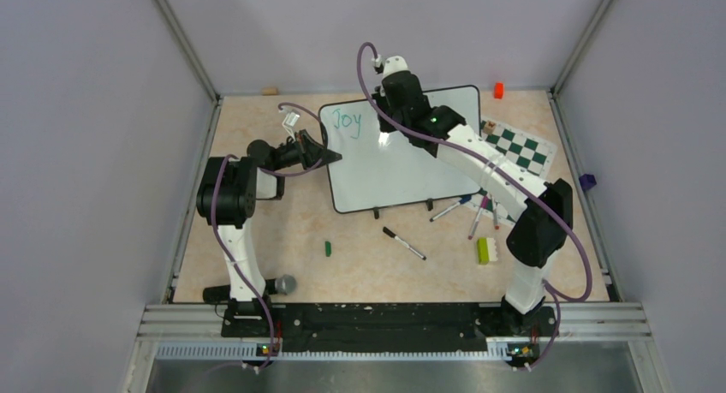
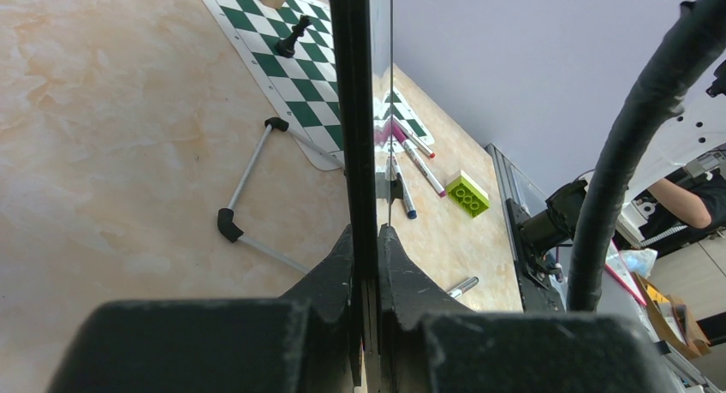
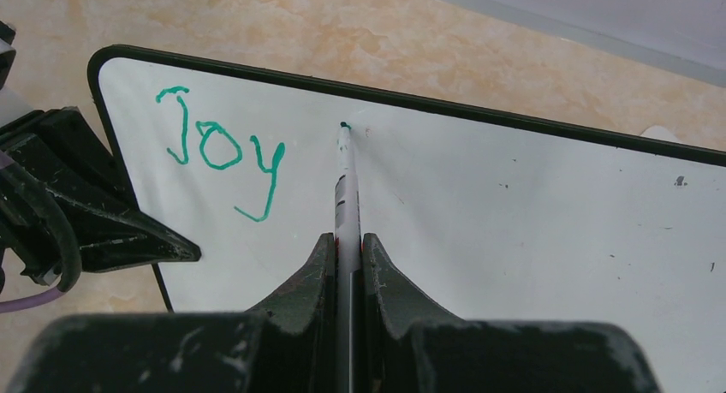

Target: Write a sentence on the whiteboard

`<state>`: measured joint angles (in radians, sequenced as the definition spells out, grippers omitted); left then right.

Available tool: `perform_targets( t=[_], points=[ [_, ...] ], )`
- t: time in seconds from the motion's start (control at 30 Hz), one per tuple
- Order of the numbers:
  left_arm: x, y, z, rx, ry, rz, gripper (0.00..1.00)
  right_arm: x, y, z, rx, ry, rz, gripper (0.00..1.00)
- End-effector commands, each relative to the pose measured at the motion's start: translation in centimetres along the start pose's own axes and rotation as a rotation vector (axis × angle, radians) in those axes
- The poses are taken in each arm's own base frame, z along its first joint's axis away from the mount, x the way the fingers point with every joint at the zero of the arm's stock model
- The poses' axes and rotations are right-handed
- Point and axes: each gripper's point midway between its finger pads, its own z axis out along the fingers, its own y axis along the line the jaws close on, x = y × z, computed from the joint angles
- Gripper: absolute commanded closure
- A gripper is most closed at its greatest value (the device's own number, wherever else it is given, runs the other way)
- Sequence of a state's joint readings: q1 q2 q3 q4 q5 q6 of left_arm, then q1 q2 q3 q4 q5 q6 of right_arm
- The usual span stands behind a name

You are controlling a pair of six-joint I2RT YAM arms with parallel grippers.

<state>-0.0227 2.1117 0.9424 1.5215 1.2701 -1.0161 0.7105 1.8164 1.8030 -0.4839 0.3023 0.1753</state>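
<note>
— Beige marbled tabletop [image 1: 291,230], grey walls on three sides. Where is the board?

— The large glossy white rectangular whiteboard [image 1: 402,162] with its thin black frame sits mid-tabletop, toward the far side. The left tool [image 1: 330,157] is clenched on its left edge (the left wrist view shows both black fingers [image 2: 338,264] pinching the frame).

— And the writing?

— The teal-green handwritten sentence [image 3: 221,157] reads only "Joy", in the board's upper left corner.

— The right tool?

— The right tool [image 3: 347,239] is grasping a slim white marker [image 3: 345,183] with a teal tip. The tip sits just right of "Joy", near the top frame. It seems to touch the surface, though I can't be sure.

— Anything else?

— A green-and-white checkered chess mat [image 1: 518,149] lies right of the board. Several loose pens [image 1: 471,209] and a yellow-green toy brick [image 1: 483,250] lie near its front right corner. A black-capped pen [image 1: 402,243] and a small green block [image 1: 327,248] lie in front.
</note>
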Motion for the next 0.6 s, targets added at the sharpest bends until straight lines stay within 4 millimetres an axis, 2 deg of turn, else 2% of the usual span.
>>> perform_targets(
  t=[0.0,0.23,0.4,0.57],
  points=[
    [3.6,-1.8,0.1,0.14,0.151,0.188,1.0,-1.2,-1.9,0.0,0.09,-0.025,-0.004,1.0],
    [3.6,-1.9,0.1,0.141,0.151,0.189,1.0,-1.5,-2.1,-0.5,0.099,-0.032,0.004,1.0],
    [3.5,-1.9,0.1,0.141,0.151,0.19,1.0,-1.4,-0.2,-0.3,-0.01,-0.02,0.001,1.0],
    [3.6,-1.9,0.1,0.141,0.151,0.19,1.0,-1.6,0.2,-0.3,-0.028,-0.021,0.004,1.0]
  ],
)
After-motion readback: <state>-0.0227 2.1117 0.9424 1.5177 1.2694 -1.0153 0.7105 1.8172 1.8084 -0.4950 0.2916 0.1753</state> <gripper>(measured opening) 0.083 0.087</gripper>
